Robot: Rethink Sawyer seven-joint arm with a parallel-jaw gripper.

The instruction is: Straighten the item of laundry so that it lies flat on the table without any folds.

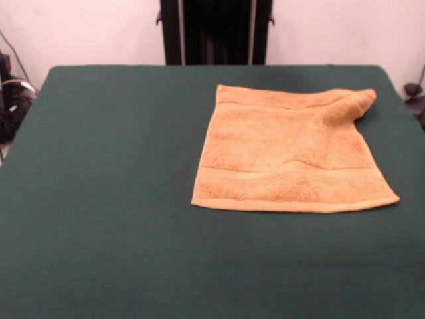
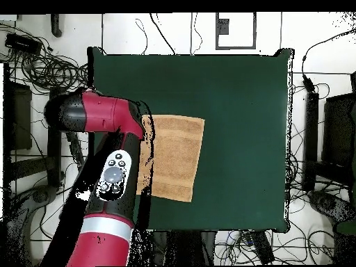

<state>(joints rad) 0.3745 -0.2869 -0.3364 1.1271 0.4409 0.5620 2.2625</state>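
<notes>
The orange-tan towel (image 1: 285,156) lies on the dark green table (image 1: 99,173), right of the middle in the front view. It lies mostly flat. Its far right corner (image 1: 352,103) is folded over and bunched, and a soft ridge runs across its middle. In the overhead view the towel (image 2: 177,156) lies at the table's (image 2: 243,104) left side, and the red and black arm (image 2: 111,174) covers its left edge. The arm is drawn back and folded over that table edge. Neither view shows the gripper.
The robot's black pedestal (image 1: 216,30) stands behind the table's far edge. Cables and black gear (image 1: 13,100) lie off the table's left side. In the overhead view, cables (image 2: 42,62) and stands (image 2: 334,132) surround the table.
</notes>
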